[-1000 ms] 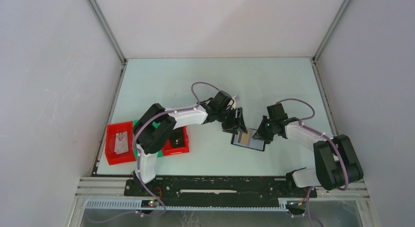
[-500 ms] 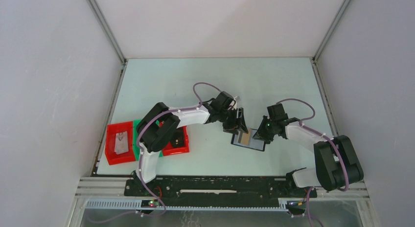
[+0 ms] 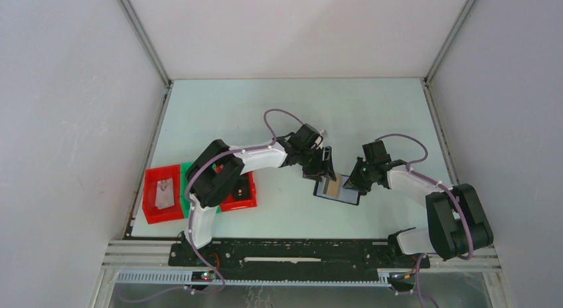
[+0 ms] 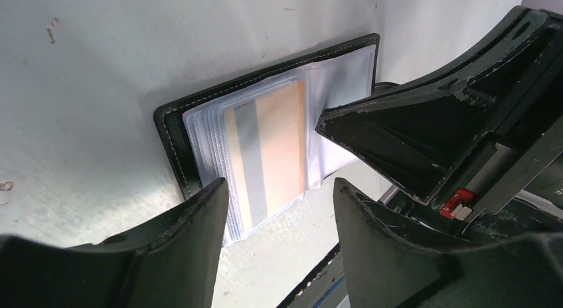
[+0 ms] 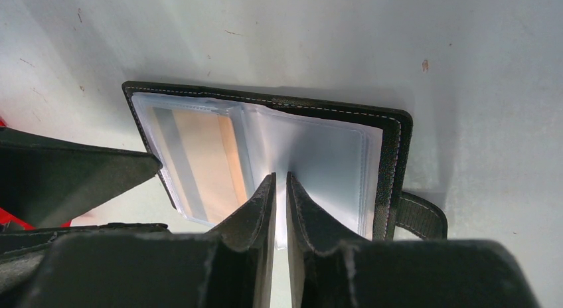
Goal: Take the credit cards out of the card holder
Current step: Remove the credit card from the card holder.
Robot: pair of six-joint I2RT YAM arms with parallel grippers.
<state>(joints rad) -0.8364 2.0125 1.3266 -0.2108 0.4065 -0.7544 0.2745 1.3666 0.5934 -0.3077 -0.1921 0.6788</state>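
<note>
Since a second ago, only the left arm (image 3: 252, 158) has shifted, its wrist easing slightly right toward the card holder (image 3: 338, 190); the right arm (image 3: 411, 182) and the holder lie as they were.

On the table (image 3: 279, 109), the holder lies open near the middle, between the two grippers. At the near left stand red trays (image 3: 162, 194), with a green tray (image 3: 188, 168) mostly hidden behind the left arm.

The task looks barely begun. A tan card (image 4: 279, 135) still sits inside the clear sleeves (image 4: 338, 76) of the holder's left panel. The left gripper (image 4: 279, 188) is spread wide and holds nothing, poised over that card's edge. The right gripper (image 5: 279, 182) has its fingers almost together at the fold of the sleeves.

I cannot tell whether the right gripper pinches a sleeve or only presses the holder down. Other cards may lie deeper in the stacked sleeves, but none shows. A pale thing (image 3: 164, 192) lies in the left red tray, too small to say whether it is a card.
</note>
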